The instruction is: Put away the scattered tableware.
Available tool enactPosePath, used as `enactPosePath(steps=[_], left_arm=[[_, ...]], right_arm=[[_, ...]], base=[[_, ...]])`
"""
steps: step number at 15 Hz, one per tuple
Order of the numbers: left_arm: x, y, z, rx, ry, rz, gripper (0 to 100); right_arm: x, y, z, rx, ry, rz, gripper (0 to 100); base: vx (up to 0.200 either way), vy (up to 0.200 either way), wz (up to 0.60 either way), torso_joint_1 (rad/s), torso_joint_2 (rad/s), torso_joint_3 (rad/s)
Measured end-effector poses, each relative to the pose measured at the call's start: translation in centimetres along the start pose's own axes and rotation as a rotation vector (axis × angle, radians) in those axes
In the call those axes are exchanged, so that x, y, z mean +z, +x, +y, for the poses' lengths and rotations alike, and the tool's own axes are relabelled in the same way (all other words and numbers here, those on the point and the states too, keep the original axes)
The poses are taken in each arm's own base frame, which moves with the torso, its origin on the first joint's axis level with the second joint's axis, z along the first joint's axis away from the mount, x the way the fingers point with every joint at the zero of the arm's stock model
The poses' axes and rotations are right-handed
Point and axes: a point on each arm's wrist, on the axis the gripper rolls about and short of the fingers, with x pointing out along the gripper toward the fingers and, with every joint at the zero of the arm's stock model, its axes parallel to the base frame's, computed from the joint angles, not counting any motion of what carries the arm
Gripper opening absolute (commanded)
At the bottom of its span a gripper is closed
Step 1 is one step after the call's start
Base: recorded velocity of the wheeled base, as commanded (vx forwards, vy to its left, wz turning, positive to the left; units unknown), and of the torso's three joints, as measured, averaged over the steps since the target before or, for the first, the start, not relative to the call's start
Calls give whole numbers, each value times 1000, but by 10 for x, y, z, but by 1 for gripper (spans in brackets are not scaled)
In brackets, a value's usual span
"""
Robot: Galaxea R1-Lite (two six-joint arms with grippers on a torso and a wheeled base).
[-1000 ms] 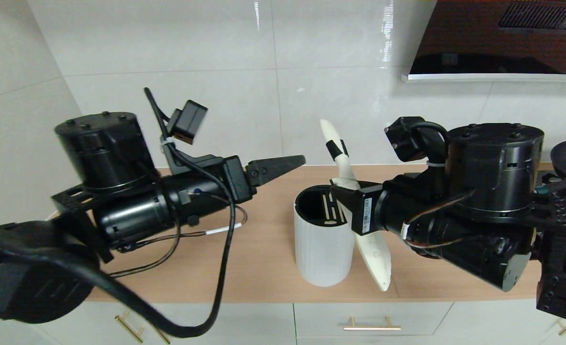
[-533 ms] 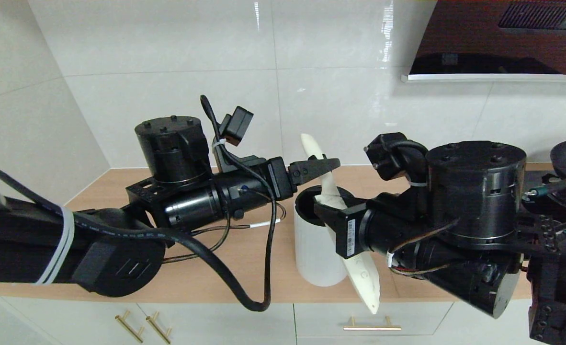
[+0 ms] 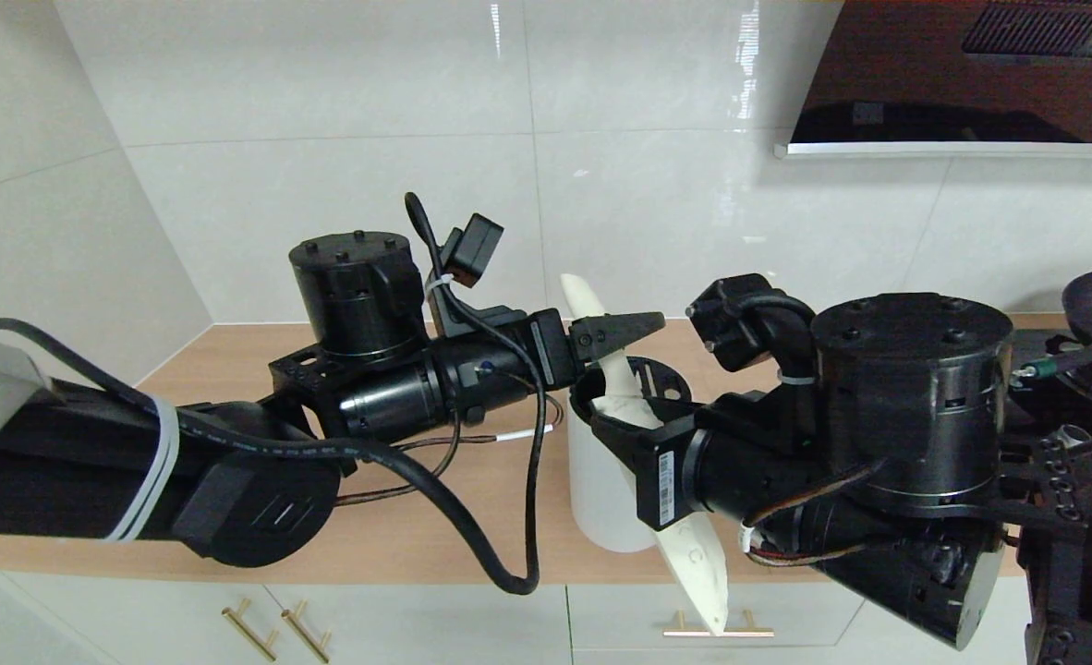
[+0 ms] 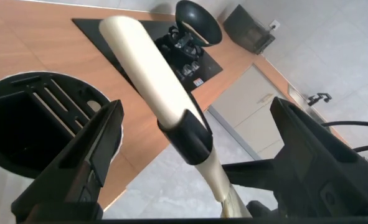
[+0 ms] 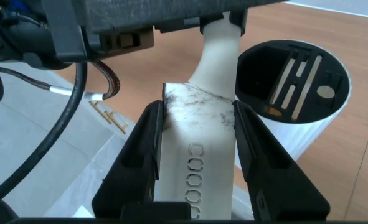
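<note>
**A:** Where's the cream-white kitchen knife just now?

**B:** In the air, tilted. Its flat blade is low, out past the front edge of the pale wooden countertop [image 3: 227,349]. Its round handle slants up beside the mouth of the white ribbed cylindrical utensil holder [image 3: 601,494]. The holder stands on the counter, and it has a black slotted divider inside.

**A:** What's holding it?

**B:** The right gripper [image 5: 197,121] is pinching the blade across its width, one finger on each edge. The left gripper [image 4: 196,115] has its fingers spread wide on either side of the handle, near the black band [image 4: 187,134], and touches nothing.

**A:** How do you reckon it handles?

**B:** I'd say light and stiff, so bending or breaking isn't a worry. It's glossy, though, and probably slippery. The handle is rounded and tapers, so a pinch there could let it twist or slide.

**A:** So where should it be gripped?

**B:** On the black band or right beside it. The band looks like the grippier surface, and it sits well up the handle. That would leave the blade end free to go down into a slot. The pinch on the flat blade looks secure but blocks that end, so a handover seems to be the step in hand.

**A:** What's the risk?

**B:** If the right lets go before the left is firmly closed, the knife could swing and drop off the counter edge.
</note>
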Motion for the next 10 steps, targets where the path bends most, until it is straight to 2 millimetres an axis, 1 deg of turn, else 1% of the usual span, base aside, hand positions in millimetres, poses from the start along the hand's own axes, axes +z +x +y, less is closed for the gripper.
enactPosePath(steps=[1,2,10], left_arm=[[0,0,0,0,0,0,100],[0,0,-1,-2,0,1,0],[-1,1,-1,-3,2,3,0]], right_arm=[[0,0,0,0,-1,1,0],[-1,0,0,0,-1,2,0],[0,0,0,-2,3,-1,0]], base=[[0,0,0,0,0,0],[0,0,0,0,0,0],[0,0,0,0,0,0]])
